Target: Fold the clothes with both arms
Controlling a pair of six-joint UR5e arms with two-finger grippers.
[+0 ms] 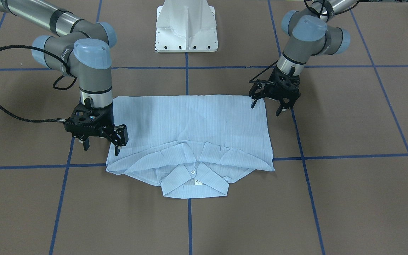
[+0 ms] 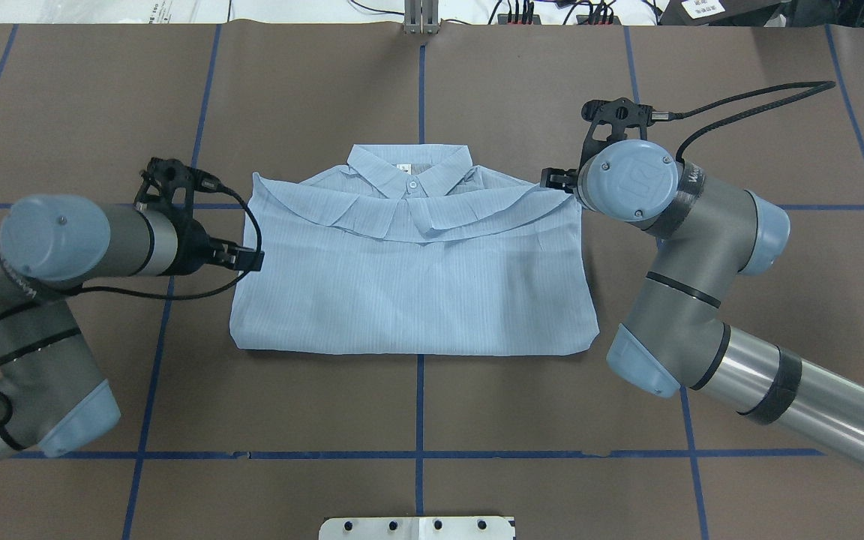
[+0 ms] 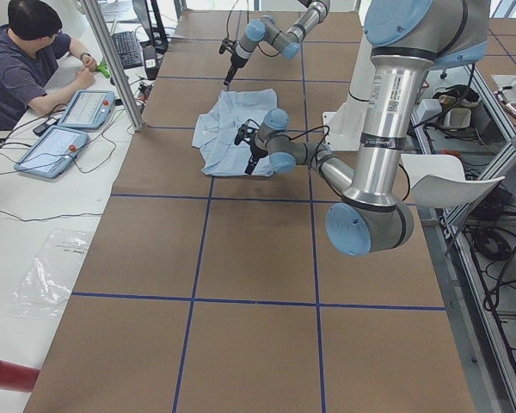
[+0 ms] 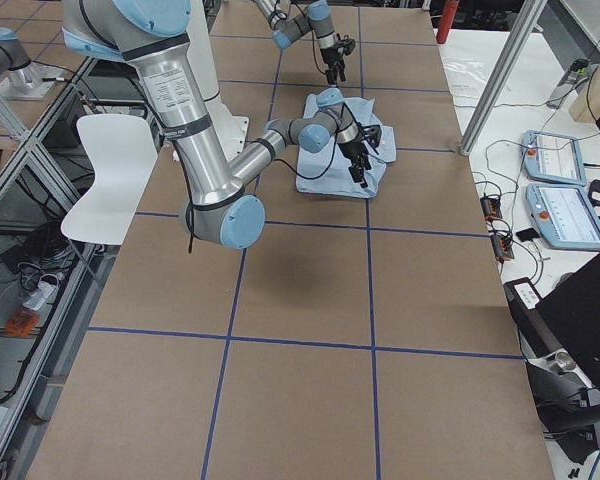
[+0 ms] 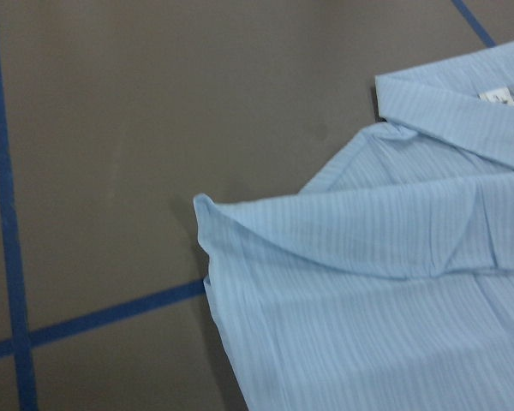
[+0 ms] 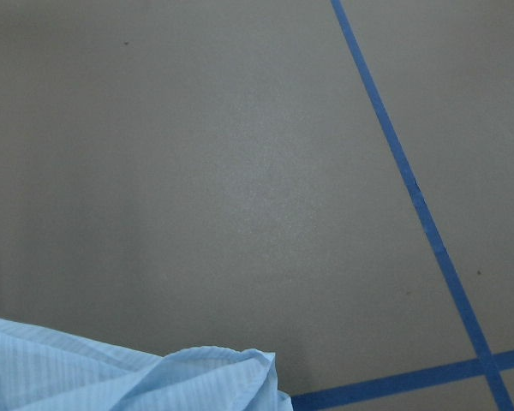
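Note:
The light-blue striped shirt (image 1: 190,124) lies flat on the brown table, folded into a rectangle. Its collar (image 1: 193,180) with a white button and neck label is on the side away from the robot base. My left gripper (image 1: 266,109) is open at the shirt's corner nearest the base, and one fingertip (image 1: 253,104) is at the cloth edge. It also shows in the overhead view (image 2: 248,259). My right gripper (image 1: 101,148) is open and empty, just above the shirt's other side edge near the shoulder. In the overhead view the right gripper (image 2: 556,180) is mostly hidden under the wrist. The shirt also shows in both wrist views (image 5: 368,282) (image 6: 111,368).
The white pedestal base (image 1: 186,28) stands behind the shirt. Blue tape lines (image 1: 190,219) grid the brown table. An operator (image 3: 26,69) sits at a side table with tablets (image 3: 56,146). A white chair (image 4: 110,170) stands beside the robot.

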